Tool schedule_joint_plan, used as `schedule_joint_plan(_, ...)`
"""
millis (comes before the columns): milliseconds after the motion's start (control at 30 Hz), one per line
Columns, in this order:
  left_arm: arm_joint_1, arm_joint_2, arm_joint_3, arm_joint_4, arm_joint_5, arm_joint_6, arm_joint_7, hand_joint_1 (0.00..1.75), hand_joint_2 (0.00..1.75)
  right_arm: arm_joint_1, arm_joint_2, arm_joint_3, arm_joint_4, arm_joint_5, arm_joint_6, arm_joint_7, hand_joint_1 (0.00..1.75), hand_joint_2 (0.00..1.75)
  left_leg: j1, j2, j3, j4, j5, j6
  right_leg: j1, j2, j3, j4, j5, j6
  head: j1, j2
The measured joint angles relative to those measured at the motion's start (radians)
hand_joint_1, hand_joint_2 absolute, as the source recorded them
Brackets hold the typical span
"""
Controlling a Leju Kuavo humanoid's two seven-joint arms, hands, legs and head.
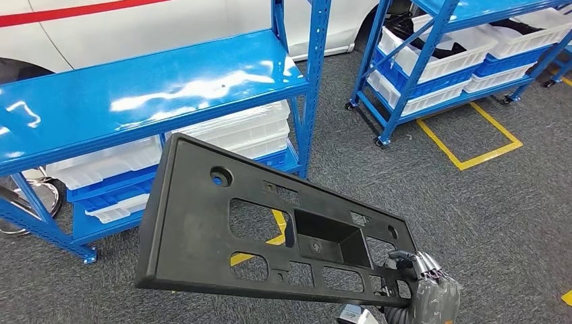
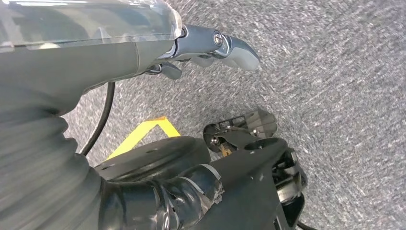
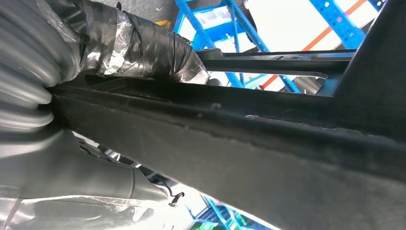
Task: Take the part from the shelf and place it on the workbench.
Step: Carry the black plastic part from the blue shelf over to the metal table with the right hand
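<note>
Fingers (image 1: 415,262) of the right hand (image 1: 435,293) curl over the lower edge of the black part (image 1: 202,236), holding it in the air above the grey floor (image 1: 472,223). From that grip the part's long axis runs away and leftward, its broad face tilted up, far end nearest the blue shelf (image 1: 135,94). Left hand (image 2: 206,48) hangs over the floor, fingers open, holding nothing.

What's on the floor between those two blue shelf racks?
Grey carpet only, between the near shelf and the wheeled rack, in the head view.
</note>
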Motion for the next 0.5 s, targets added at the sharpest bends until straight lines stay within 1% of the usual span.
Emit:
schedule_joint_plan(33,0.0,-0.001,0.001,0.0,-0.001,0.0,0.0,0.0,1.75,-0.001,0.0,-0.001,-0.001,-0.002,0.0,-0.003,1.75,1.75,-0.002,0.008,0.001,0.004,-0.005,-0.005,0.002,-0.019,0.035,-0.067,0.025,-0.001,0.0,0.0)
schedule_joint_plan(67,0.0,-0.001,0.002,0.0,-0.002,0.0,0.0,0.0,1.75,-0.001,0.001,-0.002,-0.001,-0.005,0.0,-0.005,1.75,1.75,-0.004,0.014,0.001,0.01,-0.009,-0.01,0.004,-0.033,0.061,-0.12,0.042,-0.005,0.0,0.0)
schedule_joint_plan(100,0.0,-0.001,0.003,0.0,-0.004,0.0,0.0,0.0,1.75,-0.001,0.002,-0.003,-0.002,-0.007,0.0,-0.006,1.75,1.75,-0.007,0.02,0.001,0.014,-0.014,-0.016,0.007,-0.043,0.075,-0.151,0.048,-0.01,-0.001,0.0)
schedule_joint_plan(133,0.0,-0.001,0.004,0.0,-0.005,0.0,-0.001,0.0,1.75,-0.001,0.003,-0.005,-0.003,-0.009,0.0,-0.008,1.75,1.75,-0.009,0.027,0.002,0.016,-0.016,-0.023,0.01,-0.043,0.077,-0.16,0.045,-0.016,-0.001,0.0)
schedule_joint_plan(167,-0.001,-0.001,0.005,0.0,-0.005,0.0,-0.001,0.0,1.75,0.0,0.004,-0.007,-0.004,-0.01,0.0,-0.009,1.75,1.75,-0.008,0.035,0.003,0.016,-0.017,-0.028,0.012,-0.032,0.074,-0.161,0.047,-0.023,-0.001,0.0)
schedule_joint_plan(200,-0.003,-0.001,0.005,0.0,-0.006,0.0,-0.001,0.0,1.75,0.0,0.006,-0.009,-0.004,-0.011,0.0,-0.01,1.75,1.75,-0.006,0.037,0.004,0.018,-0.02,-0.034,0.011,-0.023,0.074,-0.163,0.049,-0.029,-0.001,0.0)
schedule_joint_plan(233,-0.004,-0.002,0.005,0.0,-0.006,0.0,-0.001,0.0,1.75,0.0,0.007,-0.01,-0.005,-0.012,0.0,-0.01,1.75,1.75,-0.004,0.029,0.002,0.026,-0.03,-0.04,0.009,-0.015,0.074,-0.165,0.051,-0.036,-0.001,0.0)
schedule_joint_plan(267,-0.004,-0.002,0.005,0.0,-0.006,0.0,-0.002,0.0,1.75,0.0,0.009,-0.011,-0.005,-0.012,0.0,-0.011,1.75,1.75,-0.002,0.012,-0.007,0.053,-0.051,-0.045,0.007,-0.008,0.074,-0.168,0.054,-0.042,-0.001,0.0)
schedule_joint_plan(300,-0.004,-0.001,0.006,0.0,-0.006,0.0,-0.002,0.0,1.75,0.0,0.011,-0.012,-0.006,-0.012,0.0,-0.011,1.75,1.75,0.0,-0.008,-0.028,0.1,-0.082,-0.05,0.005,0.0,0.073,-0.17,0.056,-0.047,-0.002,0.0)
schedule_joint_plan(333,-0.004,-0.001,0.006,0.0,-0.007,0.0,-0.002,0.0,1.75,0.0,0.012,-0.013,-0.006,-0.012,0.0,-0.011,1.75,1.75,0.0,-0.024,-0.056,0.165,-0.118,-0.052,0.005,0.008,0.072,-0.17,0.057,-0.05,-0.002,0.0)
schedule_joint_plan(367,-0.003,-0.001,0.006,0.0,-0.007,0.0,-0.002,0.0,1.75,0.0,0.013,-0.013,-0.005,-0.012,0.0,-0.011,1.75,1.75,0.001,-0.032,-0.087,0.235,-0.15,-0.053,0.006,0.017,0.071,-0.169,0.058,-0.051,-0.002,0.0)
schedule_joint_plan(400,-0.001,-0.001,0.007,0.0,-0.007,0.0,-0.002,0.0,1.75,0.0,0.013,-0.014,-0.005,-0.012,0.0,-0.011,1.75,1.75,0.001,-0.034,-0.111,0.287,-0.165,-0.053,0.006,0.027,0.07,-0.169,0.058,-0.052,-0.002,0.0)
schedule_joint_plan(433,0.0,-0.001,0.007,0.0,-0.007,0.0,-0.002,0.0,1.75,0.0,0.014,-0.014,-0.005,-0.012,0.0,-0.011,1.75,1.75,0.001,-0.035,-0.121,0.306,-0.161,-0.052,0.007,0.038,0.07,-0.168,0.058,-0.052,-0.002,0.0)
schedule_joint_plan(467,0.0,-0.001,0.007,0.0,-0.007,0.0,-0.002,0.0,1.75,0.001,0.014,-0.015,-0.005,-0.012,0.0,-0.011,1.75,1.75,0.001,-0.037,-0.112,0.284,-0.135,-0.05,0.007,0.051,0.072,-0.167,0.058,-0.052,-0.002,0.0)
schedule_joint_plan(500,0.001,-0.001,0.008,0.0,-0.007,0.001,-0.002,0.0,1.75,0.001,0.014,-0.015,-0.005,-0.012,0.0,-0.011,1.75,1.75,0.001,-0.045,-0.086,0.226,-0.096,-0.047,0.007,0.064,0.073,-0.166,0.058,-0.052,-0.002,0.0)
